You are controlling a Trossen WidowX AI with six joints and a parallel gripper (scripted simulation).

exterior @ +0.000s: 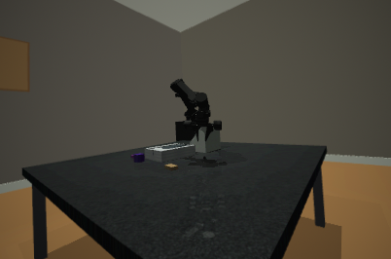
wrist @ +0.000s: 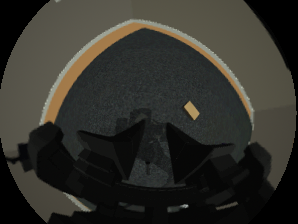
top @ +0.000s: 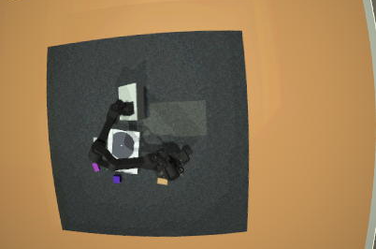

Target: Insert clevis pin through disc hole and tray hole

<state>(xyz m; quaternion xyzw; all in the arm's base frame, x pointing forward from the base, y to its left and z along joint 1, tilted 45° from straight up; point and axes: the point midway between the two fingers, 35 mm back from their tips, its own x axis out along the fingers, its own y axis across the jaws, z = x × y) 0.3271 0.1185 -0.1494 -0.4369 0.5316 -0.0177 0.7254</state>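
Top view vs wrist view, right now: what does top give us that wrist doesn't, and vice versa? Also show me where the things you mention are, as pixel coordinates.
Top only: magenta block (top: 95, 167), purple block (top: 117, 179), and the disc (top: 121, 143) lying in the tray (top: 131, 170).

Wrist only: the gap between the pincer's (top: 173, 168) (wrist: 156, 122) parted fingers, with a small dark upright shape (wrist: 148, 167) seen through it, likely the pin; too dim to confirm.

Both: tan block (top: 162, 182) (wrist: 192, 110), dark tabletop (top: 210, 69) (wrist: 145, 65), orange floor (top: 313, 107) (wrist: 70, 80), and the pincer itself.
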